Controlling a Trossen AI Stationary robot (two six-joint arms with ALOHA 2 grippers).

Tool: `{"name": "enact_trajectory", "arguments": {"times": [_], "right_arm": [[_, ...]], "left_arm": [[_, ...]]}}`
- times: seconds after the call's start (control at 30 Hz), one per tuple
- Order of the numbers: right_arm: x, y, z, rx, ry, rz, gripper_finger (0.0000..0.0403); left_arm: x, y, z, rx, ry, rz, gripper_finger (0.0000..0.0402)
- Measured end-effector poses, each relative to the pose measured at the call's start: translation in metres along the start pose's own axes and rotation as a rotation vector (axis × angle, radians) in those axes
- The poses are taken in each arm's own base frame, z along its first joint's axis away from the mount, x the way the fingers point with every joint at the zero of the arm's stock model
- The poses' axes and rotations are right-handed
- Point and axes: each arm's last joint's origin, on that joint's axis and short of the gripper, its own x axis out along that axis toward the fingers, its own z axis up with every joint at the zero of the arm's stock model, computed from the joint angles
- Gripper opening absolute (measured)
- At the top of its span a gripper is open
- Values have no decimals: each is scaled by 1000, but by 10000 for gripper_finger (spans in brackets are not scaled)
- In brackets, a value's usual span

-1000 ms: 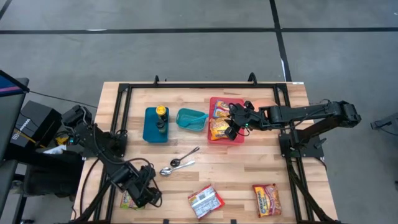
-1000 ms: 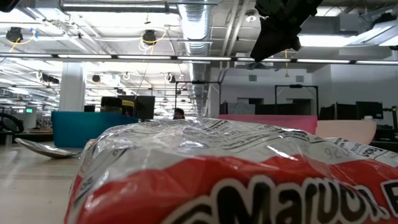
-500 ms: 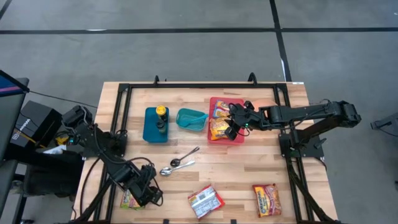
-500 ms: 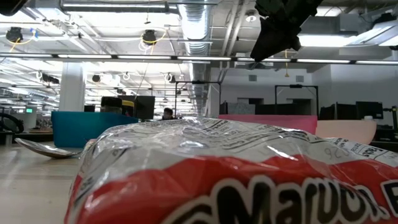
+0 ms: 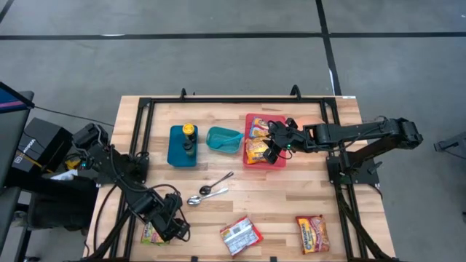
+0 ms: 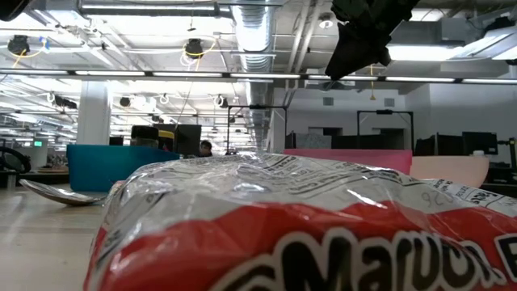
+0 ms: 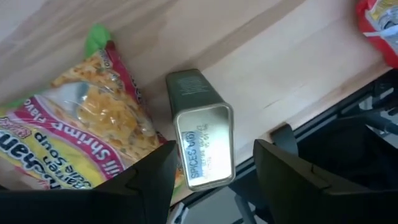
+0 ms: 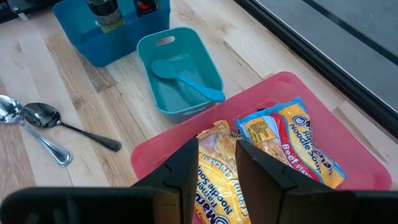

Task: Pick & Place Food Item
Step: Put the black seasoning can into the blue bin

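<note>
High view looks straight down on the whole desk [image 5: 240, 211]. Low view sits at desk level, jammed against a noodle pack [image 6: 307, 226]. Both wrist views look down close.

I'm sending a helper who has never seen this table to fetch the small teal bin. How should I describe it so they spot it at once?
Find the red tray at the back of the wooden table. The small teal bin sits just beside it, between the tray and the taller dark blue bin holding bottles. Unlike its neighbours, it is lighter teal and holds only a teal spoon.
</note>
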Motion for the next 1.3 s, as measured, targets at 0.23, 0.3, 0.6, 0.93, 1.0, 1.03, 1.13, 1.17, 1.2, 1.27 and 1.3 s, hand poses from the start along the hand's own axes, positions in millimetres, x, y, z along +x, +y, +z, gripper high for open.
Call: {"name": "enact_trajectory", "arguments": {"times": [0.23, 0.3, 0.6, 0.93, 1.0, 1.03, 1.13, 1.17, 1.2, 1.27, 1.3], "right_arm": [[0, 0, 0, 0, 0, 0, 102], [0, 0, 0, 0, 0, 0, 102], [0, 0, 0, 7, 0, 0, 102], [0, 0, 0, 6, 3, -1, 102], [0, 0, 0, 6, 3, -2, 102], [0, 0, 0, 6, 3, -1, 102], [0, 0, 0, 6, 4, -2, 102], [0, 0, 0, 6, 3, -2, 102], [0, 0, 0, 6, 4, -2, 102], [0, 0, 0, 6, 4, -2, 102], [0, 0, 0, 6, 4, -2, 102]], "left_arm": [[0, 2, 1, 0, -26, 19, 203], [0, 3, 1, 1, -27, 24, 200], [4, 0, 1, 8, -33, 6, 202], [9, 0, 0, 7, -23, 30, 198], [11, -2, 0, 8, -21, 24, 198], [12, -2, 0, 7, -23, 29, 198], [18, -3, 0, 8, -23, 33, 198], [21, -4, -1, 8, -22, 39, 198], [24, -4, -1, 7, -12, 48, 198], [26, -5, -2, 7, 7, 48, 198], [26, -5, -2, 7, 11, 49, 198]]}}
